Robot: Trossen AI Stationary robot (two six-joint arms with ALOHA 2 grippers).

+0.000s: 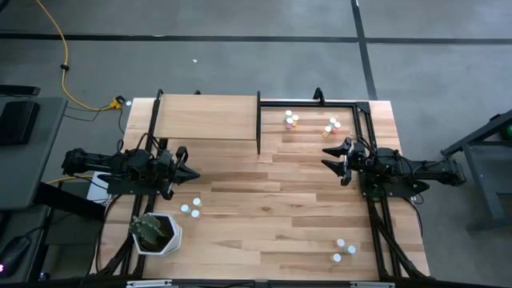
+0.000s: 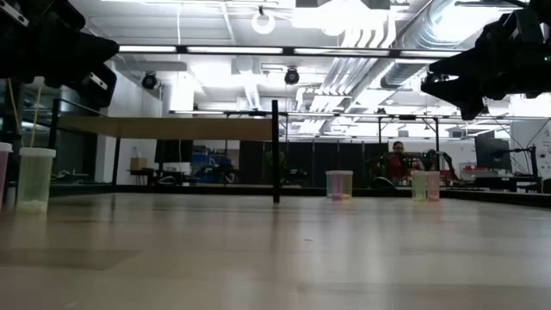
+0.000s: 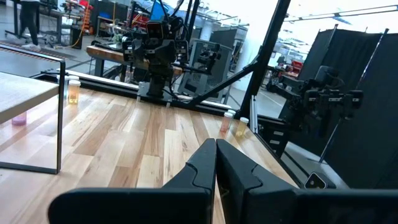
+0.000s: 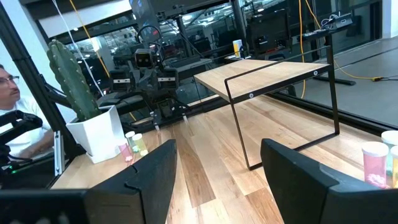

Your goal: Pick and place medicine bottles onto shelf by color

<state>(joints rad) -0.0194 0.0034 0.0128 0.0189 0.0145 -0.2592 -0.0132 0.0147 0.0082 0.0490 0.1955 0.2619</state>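
Note:
The shelf [image 1: 208, 118], a light-wood board on black posts, stands at the table's far left and also shows in the right wrist view [image 4: 267, 74]. Small medicine bottles stand on the table in groups: two at the far right [image 1: 290, 119] [image 1: 331, 126], one near the left [image 1: 190, 208] and one at the near right [image 1: 344, 250]. My left gripper [image 1: 188, 170] hovers shut and empty by the table's left edge; its fingers [image 3: 216, 162] meet. My right gripper [image 1: 334, 156] hovers open and empty at the right, near the far-right bottles; its fingers [image 4: 217, 168] stand wide apart.
A white pot with a green plant [image 1: 156, 232] stands at the near left corner, beside the left bottle group. A black frame [image 1: 368, 120] runs along the table's right side. A person [image 4: 9, 124] is beyond the table's near left corner.

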